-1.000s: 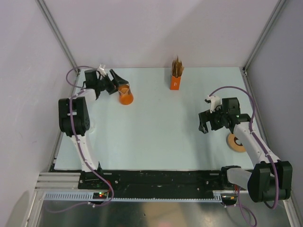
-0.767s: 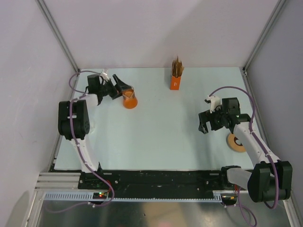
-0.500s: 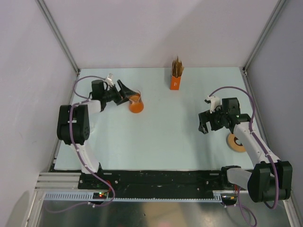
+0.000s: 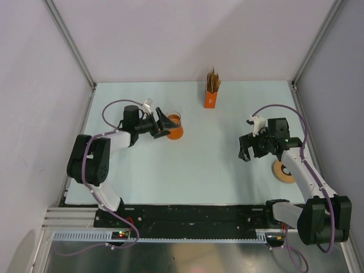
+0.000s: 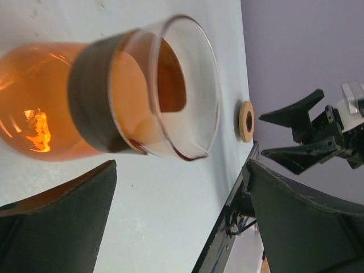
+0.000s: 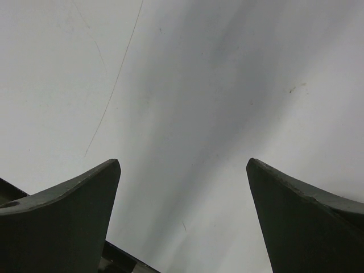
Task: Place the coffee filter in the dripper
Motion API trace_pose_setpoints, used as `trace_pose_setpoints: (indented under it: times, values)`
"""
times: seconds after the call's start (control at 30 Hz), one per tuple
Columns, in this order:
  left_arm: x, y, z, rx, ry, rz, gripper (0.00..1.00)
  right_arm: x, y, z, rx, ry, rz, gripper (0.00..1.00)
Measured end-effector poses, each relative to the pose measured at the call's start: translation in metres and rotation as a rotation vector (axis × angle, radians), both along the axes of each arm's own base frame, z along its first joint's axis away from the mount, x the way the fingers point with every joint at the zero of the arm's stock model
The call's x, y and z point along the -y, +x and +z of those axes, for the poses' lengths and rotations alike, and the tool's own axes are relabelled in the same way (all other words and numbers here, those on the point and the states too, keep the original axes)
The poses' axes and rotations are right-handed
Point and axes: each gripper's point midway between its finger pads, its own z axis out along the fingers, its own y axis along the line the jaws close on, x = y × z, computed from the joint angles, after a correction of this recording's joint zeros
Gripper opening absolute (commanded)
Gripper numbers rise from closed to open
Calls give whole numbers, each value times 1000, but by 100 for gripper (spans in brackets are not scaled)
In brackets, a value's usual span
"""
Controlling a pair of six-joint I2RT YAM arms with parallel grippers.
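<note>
Top external: we see left gripper (image 4: pixel 165 127) held low and level, jaws apart at orange beaker (image 4: pixel 176 132); right gripper (image 4: pixel 245 148) angled down, jaws apart.

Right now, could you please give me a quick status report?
Left pincer open, at the orange beaker. Right pincer open, empty, above the table. Coffee filters in the orange box at the back of the table.

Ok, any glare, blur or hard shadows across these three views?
Top external: evenly lit and sharp, only faint shadows. Left wrist: a bright glare patch on the body of the orange glass beaker. Right wrist: a broad soft shadow band crosses the table, no glare.
</note>
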Motion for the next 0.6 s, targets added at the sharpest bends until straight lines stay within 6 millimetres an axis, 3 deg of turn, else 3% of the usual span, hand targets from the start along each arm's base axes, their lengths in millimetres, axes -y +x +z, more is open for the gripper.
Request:
trace_pose_setpoints:
  times: [0.13,0.23,0.37,0.47,0.6]
  values:
    - [5,-12,6,27,-1,-28,98,1,-1,1,-1,10,-2,100]
    - [-6,-15,27,120,-2,-43,98,2,-2,3,-2,23,-4,100]
    - [-57,6,67,283,23,73,98,3,-2,6,4,37,-9,100]
    - [-99,27,83,353,61,197,91,2,-2,7,7,45,-4,100]
    - [-104,58,80,343,66,228,86,1,-3,7,6,49,0,100]
